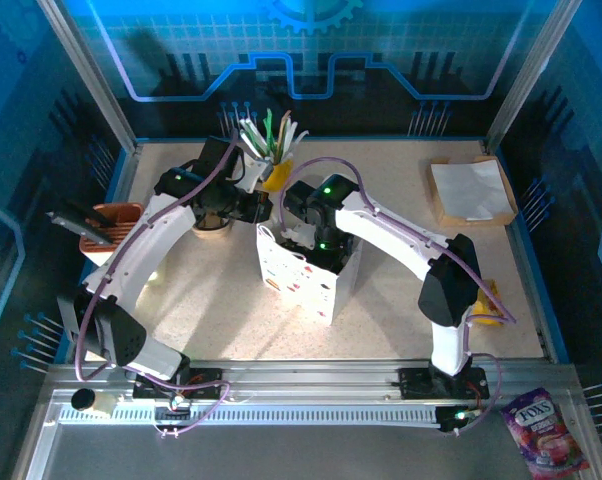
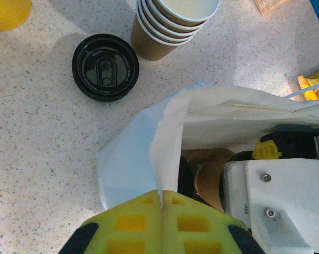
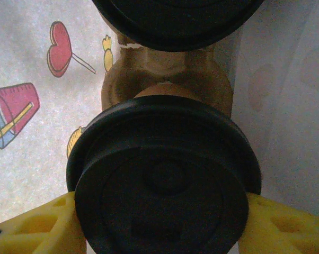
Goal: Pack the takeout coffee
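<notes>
Paper matters most here: the left claw (image 2: pixel 162 203) is pinched tight on the rim of the white bag (image 2: pixel 127 159), which stands near the middle of the table (image 2: pixel 43 159). Inside the bag, the right claw (image 3: pixel 159 203) grips a coffee cup (image 3: pixel 162 174) by the sides of its black lid, jaws partly spread around it. It sits just beside a second lidded cup (image 3: pixel 175 21).

The step looks like setting this cup down. It is best done by lowering the cup upright together with its neighbour, as both sit in one brown carrier, until the carrier meets the bag's floor. Then the jaws spread and the claw lifts straight out without snagging the rim.

Counted:
- one bag
- two lidded cups inside it
- one more black lid (image 2: pixel 105 67) on the table, though I cannot tell whether a cup sits beneath it
- one stack of lidless cups (image 2: pixel 165 32)
- one yellow cup (image 2: pixel 6 10)
</notes>
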{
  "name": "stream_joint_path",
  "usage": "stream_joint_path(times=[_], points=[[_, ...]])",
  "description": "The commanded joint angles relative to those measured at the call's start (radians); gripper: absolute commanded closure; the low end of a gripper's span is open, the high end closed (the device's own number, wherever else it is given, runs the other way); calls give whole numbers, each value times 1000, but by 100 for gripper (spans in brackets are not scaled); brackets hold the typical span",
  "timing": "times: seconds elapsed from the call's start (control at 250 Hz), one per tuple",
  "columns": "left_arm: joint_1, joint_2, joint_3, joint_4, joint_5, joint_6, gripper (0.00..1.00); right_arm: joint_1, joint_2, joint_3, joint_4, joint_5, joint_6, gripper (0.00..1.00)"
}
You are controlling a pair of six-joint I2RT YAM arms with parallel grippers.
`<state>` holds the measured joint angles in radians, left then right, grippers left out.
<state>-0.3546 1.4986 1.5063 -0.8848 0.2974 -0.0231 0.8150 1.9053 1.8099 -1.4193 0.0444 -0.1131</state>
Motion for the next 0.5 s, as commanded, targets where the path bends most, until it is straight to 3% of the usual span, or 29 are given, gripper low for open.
stream_joint_path(times=[0.0, 0.495], points=[[-5, -4, -23, -26, 16, 20, 100, -5, 10, -8, -4, -2, 0, 55], [-5, -5, -26, -25, 14, 22, 100, -5, 9, -13, 0, -4, 2, 55]])
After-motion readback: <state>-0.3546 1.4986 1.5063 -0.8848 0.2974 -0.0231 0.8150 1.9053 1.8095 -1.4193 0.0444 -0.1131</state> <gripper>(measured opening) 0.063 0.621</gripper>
